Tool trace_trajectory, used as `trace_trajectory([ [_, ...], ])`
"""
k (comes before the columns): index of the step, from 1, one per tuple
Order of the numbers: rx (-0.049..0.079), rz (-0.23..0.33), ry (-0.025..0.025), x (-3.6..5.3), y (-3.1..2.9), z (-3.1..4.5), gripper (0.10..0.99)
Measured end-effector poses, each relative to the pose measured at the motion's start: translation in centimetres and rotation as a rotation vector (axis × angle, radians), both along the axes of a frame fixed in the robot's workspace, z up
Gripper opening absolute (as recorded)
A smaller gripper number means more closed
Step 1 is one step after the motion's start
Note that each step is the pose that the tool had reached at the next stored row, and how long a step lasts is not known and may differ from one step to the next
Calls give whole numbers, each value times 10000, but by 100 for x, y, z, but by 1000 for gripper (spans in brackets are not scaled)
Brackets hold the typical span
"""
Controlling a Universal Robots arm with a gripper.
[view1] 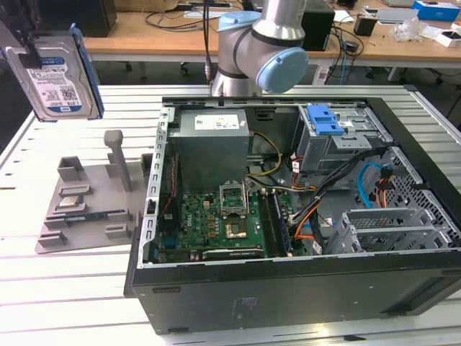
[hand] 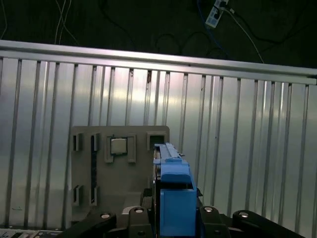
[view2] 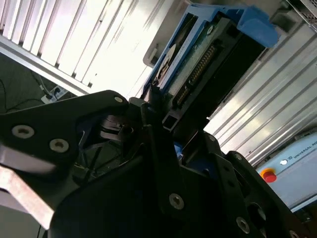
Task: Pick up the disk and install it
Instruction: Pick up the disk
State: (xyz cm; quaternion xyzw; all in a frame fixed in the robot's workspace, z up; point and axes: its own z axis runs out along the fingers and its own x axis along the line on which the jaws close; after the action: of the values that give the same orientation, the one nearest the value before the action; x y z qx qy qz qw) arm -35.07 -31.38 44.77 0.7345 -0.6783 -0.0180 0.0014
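The end effector [hand: 173, 210] is clamped on the disk [view1: 56, 76], which hangs in the air clear of the tabletop [view1: 65, 288] at the exterior view's far left. There the disk stands on edge, its white-and-blue label turned toward the camera and a blue side rail showing along one long edge. In the first wrist view the black fingers [hand: 205, 213] sit on either side of the disk's blue rail, and beyond it the grey holder [hand: 89, 163] lies flat on the ribbed metal tabletop, with a small square silver part [hand: 118, 147] seated in one of its pockets. In the second wrist view the disk's connector edge and green circuit board face the camera, gripped between the dark finger links. In the exterior view the grey holder rests on the tabletop below the disk, just beside the open computer case [view1: 288, 288]. The disk is well apart from the case. Inside the case are a grey power-supply box [view1: 212, 133], a green motherboard [view1: 216, 216] and a metal drive cage with a blue latch [view1: 324, 119] on top. The arm [view1: 266, 43] rises behind the case.
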Motion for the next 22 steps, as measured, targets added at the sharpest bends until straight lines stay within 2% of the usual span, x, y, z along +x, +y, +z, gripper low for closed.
trace_trajectory([
  [1, 1, 0, 0, 0, 8, 174, 369],
  [14, 0, 0, 1, 0, 18, 527, 369],
  [17, -1, 0, 2, 0, 19, 581, 369],
  [22, 0, 0, 1, 0, 19, 584, 369],
])
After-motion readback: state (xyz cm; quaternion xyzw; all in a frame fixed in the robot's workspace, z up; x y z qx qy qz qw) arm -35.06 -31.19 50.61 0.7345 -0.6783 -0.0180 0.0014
